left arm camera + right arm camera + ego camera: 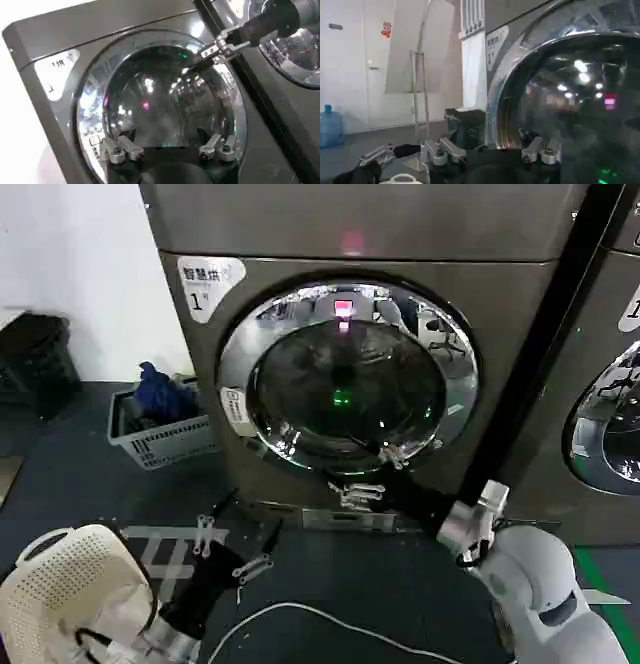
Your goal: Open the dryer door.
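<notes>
The dryer door [335,389] is a round porthole with a wide chrome rim and dark glass, on the bronze-grey machine labelled "1" [197,299]. It lies flush with the machine's front. My right gripper [378,476] is open at the door's lower rim, right of centre. The right wrist view shows its fingers spread [493,156] close to the chrome rim and glass [570,100]. My left gripper [230,551] hangs open low over the floor, in front of the machine and apart from it. Its wrist view faces the door [160,100] with open fingers [171,152], and the right gripper [212,50] shows at the rim.
A grey laundry basket [160,434] with blue clothes stands left of the machine. A white perforated basket [65,594] is at my lower left. A white cable [330,619] lies on the dark floor. A neighbouring machine [610,414] with a similar door stands to the right.
</notes>
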Robot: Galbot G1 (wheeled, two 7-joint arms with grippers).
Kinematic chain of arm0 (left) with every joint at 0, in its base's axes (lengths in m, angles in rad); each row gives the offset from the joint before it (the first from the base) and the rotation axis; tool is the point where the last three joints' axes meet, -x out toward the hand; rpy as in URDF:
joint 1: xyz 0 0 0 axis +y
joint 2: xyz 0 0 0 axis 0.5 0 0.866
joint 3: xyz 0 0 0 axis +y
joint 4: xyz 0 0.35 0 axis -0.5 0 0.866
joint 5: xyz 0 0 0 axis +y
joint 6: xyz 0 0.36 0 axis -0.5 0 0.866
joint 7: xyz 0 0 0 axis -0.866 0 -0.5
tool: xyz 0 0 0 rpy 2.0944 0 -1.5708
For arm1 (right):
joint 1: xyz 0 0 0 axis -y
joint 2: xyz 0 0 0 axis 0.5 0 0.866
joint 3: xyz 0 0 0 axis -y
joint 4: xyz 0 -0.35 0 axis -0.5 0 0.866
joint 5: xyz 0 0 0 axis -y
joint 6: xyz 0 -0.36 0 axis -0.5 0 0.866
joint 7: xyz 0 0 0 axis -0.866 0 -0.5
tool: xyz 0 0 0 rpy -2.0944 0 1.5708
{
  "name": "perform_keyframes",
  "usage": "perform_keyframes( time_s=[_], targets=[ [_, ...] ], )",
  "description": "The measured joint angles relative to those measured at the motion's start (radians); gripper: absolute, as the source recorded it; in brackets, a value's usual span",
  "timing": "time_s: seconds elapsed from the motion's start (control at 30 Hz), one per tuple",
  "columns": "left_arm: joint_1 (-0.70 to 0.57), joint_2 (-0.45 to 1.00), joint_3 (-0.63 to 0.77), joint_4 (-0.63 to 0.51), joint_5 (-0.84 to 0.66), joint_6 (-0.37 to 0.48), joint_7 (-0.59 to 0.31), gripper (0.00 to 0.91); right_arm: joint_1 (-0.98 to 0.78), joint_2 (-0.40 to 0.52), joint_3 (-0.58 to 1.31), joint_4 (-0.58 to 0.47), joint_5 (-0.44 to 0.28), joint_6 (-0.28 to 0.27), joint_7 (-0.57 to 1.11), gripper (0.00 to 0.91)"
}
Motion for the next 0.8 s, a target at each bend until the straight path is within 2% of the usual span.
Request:
perform_keyframes(
  time_s=[0.13, 0.23, 0.47, 0.63, 0.8],
  targets=[
    [0.006, 0.000, -0.003, -0.005, 0.000, -0.001, 0.000, 0.907, 0.031, -0.009, -0.029, -0.066, -0.068, 0.123, -0.007, 0.907],
    [0.016, 0.002, -0.003, -0.014, 0.000, -0.001, 0.000, 0.907, 0.055, -0.010, -0.054, -0.115, -0.075, 0.169, -0.008, 0.907],
    [0.023, -0.001, -0.008, -0.028, 0.001, -0.002, 0.000, 0.907, 0.124, 0.005, -0.117, -0.206, -0.089, 0.224, 0.008, 0.907],
    [0.034, -0.006, -0.010, -0.038, 0.005, -0.003, 0.000, 0.907, 0.172, 0.020, -0.162, -0.265, -0.128, 0.255, 0.027, 0.907],
    [0.038, -0.007, -0.011, -0.043, 0.006, -0.004, 0.002, 0.907, 0.212, 0.045, -0.201, -0.329, -0.146, 0.269, 0.044, 0.907]
  ],
)
